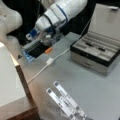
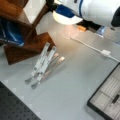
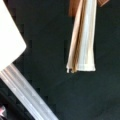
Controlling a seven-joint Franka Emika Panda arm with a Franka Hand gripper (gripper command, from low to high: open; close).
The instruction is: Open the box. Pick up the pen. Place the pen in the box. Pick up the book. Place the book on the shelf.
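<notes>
At a front view's top left, beyond the surface (image 1: 82, 85), the gripper (image 1: 40, 41) hangs off the far edge, near the shelf (image 1: 10, 80). In the wrist view the fingers (image 3: 73, 8) appear open and clear of the book (image 3: 83, 40), seen edge-on. The box (image 1: 87, 61) stands open with the pen (image 1: 101, 48) in its lining, so I judge the book-to-shelf step is done; the book already lies in the shelf

Robotics lab bench: white robot arm (image 1: 62, 11) over a plain grey table (image 1: 95, 92), black perforated mounting board (image 2: 15, 107) at the table edge, metal rail (image 3: 25, 95) in wrist view, loose white cable (image 1: 47, 63) near the arm.
</notes>
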